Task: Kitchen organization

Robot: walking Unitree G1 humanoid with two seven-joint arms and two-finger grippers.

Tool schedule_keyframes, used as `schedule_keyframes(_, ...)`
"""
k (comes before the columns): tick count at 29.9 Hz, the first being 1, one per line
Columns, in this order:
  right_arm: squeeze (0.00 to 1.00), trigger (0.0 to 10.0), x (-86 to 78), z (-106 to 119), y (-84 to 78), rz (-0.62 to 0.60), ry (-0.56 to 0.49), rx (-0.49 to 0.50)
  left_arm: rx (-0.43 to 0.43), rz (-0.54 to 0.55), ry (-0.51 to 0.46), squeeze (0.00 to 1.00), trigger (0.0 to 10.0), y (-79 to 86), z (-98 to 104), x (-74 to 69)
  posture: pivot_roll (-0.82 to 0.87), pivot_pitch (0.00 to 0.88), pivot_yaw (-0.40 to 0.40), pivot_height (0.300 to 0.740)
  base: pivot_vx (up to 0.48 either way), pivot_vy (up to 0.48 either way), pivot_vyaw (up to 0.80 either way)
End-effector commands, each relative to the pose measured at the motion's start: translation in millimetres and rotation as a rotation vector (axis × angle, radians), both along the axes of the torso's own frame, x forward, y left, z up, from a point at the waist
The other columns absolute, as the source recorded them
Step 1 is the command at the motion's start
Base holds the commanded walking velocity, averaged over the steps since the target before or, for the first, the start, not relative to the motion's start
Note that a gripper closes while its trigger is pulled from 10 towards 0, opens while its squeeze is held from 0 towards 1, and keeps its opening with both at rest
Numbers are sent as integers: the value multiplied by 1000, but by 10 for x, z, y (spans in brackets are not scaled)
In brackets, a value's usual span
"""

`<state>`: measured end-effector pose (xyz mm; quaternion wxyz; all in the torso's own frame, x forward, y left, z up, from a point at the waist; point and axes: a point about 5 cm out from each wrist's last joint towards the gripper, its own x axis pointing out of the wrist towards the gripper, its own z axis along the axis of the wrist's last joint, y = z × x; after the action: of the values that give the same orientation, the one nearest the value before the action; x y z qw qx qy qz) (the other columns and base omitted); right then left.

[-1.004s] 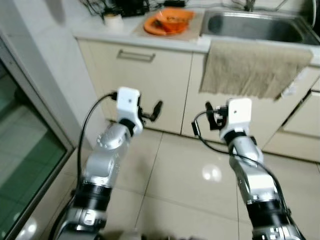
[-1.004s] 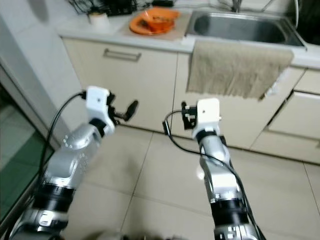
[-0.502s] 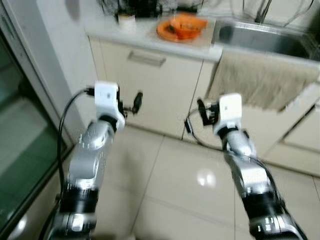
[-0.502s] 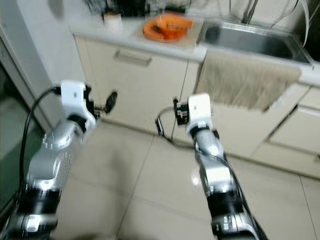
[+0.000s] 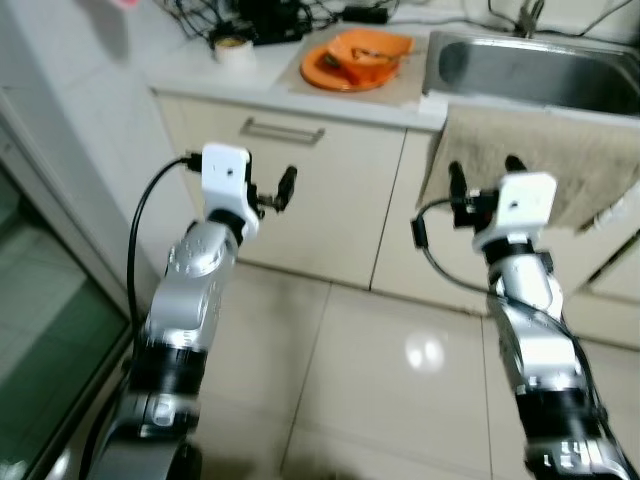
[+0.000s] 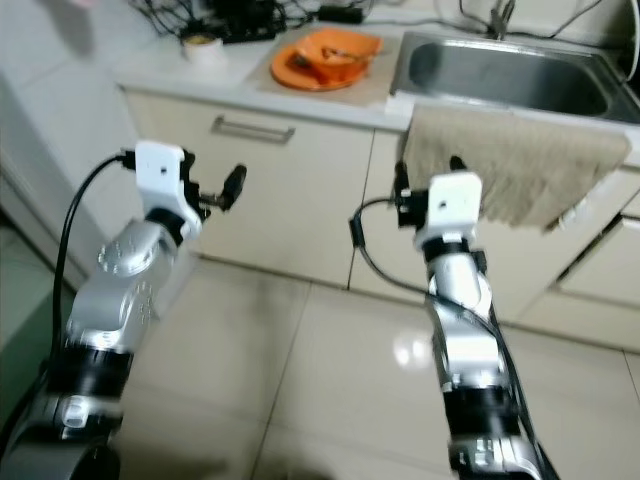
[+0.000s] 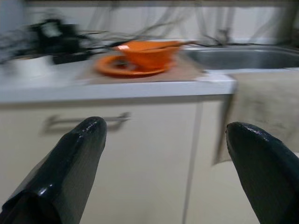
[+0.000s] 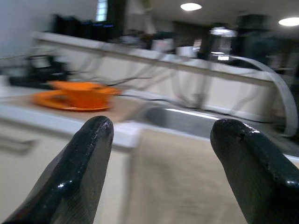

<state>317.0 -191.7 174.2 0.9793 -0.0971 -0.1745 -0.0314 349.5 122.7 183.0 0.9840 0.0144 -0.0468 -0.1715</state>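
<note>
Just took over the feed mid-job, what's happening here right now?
Nothing is held yet. The robot stands facing the kitchen counter with both arms raised: the left claw and right claw are open and empty. Ahead, an orange bowl sits on an orange plate beside the sink, and a beige towel hangs over the counter edge.

On the surface (image 5: 190, 70), a bowl (image 5: 372, 48) sits on a plate (image 5: 335, 72), left of the sink (image 5: 530, 70). A towel (image 5: 540, 160) hangs below the sink (over the cabinets (image 5: 320, 190)).
</note>
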Motion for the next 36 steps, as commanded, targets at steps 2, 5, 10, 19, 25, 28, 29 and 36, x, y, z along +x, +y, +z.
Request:
schedule_keyframes(2,0,10000,-17,-11,-104,-44,-5,22,16,-57,-22,0,10000,-121,62,26,52,0,48,740,433,0,0)
schedule_keyframes(5,0,10000,-30,-45,-36,-37,-1,23,3,-85,-35,0,10000,-174,120,35,48,0,50,740,433,0,0)
schedule_keyframes(10,0,10000,-23,-61,5,-29,5,23,-4,-91,-36,0,10000,-199,118,39,43,0,50,740,432,0,0)
schedule_keyframes(19,0,10000,-10,-78,15,-21,17,19,-19,-118,-26,0,10000,-285,80,27,33,0,42,740,432,0,0)
schedule_keyframes(25,0,10000,-13,-101,62,-13,23,23,-23,-129,-28,0,10000,-307,88,32,31,0,46,740,431,0,0)
schedule_keyframes(28,0,10000,-12,-108,76,-10,24,27,-23,-130,-28,0,10000,-305,90,36,31,0,48,740,431,0,0)
schedule_keyframes(29,0,10000,-12,-109,79,-8,25,30,-24,-129,-28,0,10000,-305,90,37,31,0,48,740,431,0,0)
schedule_keyframes(36,0,10000,21,-70,164,56,45,20,-40,-94,-19,0,10000,-280,86,66,30,0,48,740,431,0,0)
